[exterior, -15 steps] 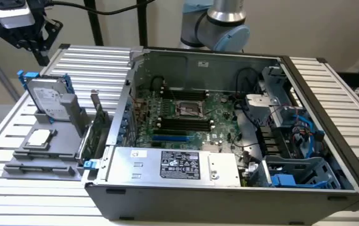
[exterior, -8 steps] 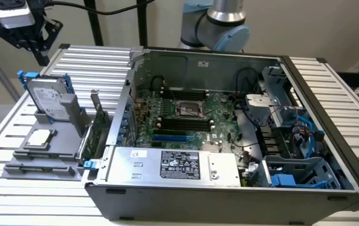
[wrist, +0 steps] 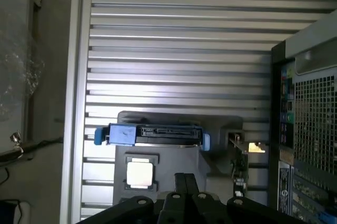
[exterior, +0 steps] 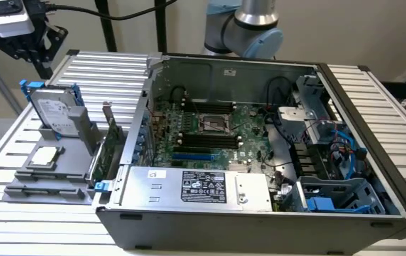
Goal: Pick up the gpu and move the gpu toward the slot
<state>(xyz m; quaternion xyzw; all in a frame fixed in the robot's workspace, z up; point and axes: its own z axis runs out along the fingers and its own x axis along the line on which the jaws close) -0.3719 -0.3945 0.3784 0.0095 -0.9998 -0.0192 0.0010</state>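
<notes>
The gpu is a thin green card standing on edge in a grey holder, just outside the open computer case on the exterior view's left. In the wrist view the gpu shows edge-on with its metal bracket end beside the case's rear panel. My gripper hangs high above the table's far left corner, well clear of the card, its fingers pressed together and holding nothing. The blue expansion slot lies on the motherboard inside the case.
A silver hard drive with blue rails stands upright in the same holder, and a CPU chip lies flat in front of it. The case wall rises right beside the gpu. The ribbed metal table spreads around.
</notes>
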